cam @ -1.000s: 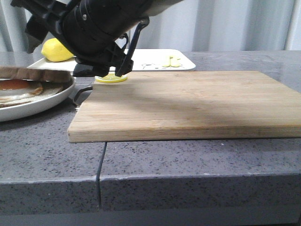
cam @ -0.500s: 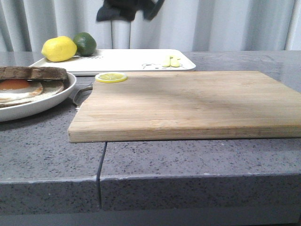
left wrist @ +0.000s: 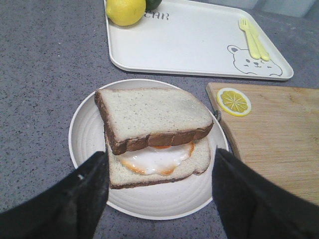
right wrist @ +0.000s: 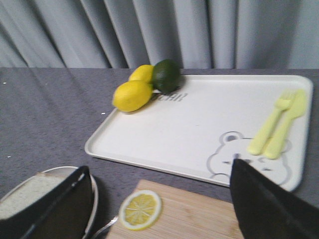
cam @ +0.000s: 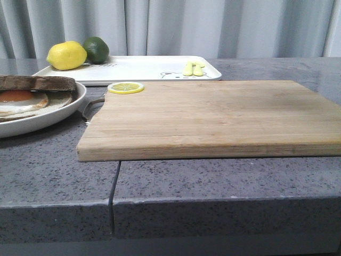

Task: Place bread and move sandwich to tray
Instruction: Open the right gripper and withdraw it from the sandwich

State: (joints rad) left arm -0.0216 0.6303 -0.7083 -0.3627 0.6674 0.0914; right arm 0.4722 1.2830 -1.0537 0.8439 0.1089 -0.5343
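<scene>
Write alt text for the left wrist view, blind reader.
An egg sandwich sits on a round white plate between the open jaws of the left gripper. Behind it, a white bear-print tray holds a lemon and a yellow fork; beside it, a cutting board carries a lemon slice.

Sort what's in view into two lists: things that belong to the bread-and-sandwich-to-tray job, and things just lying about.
Job:
sandwich, top bread already on
plate
tray
left gripper, open over the plate
right gripper, open

Lying about:
lemons
lime
lemon slice
cutting board
yellow fork and knife
</scene>
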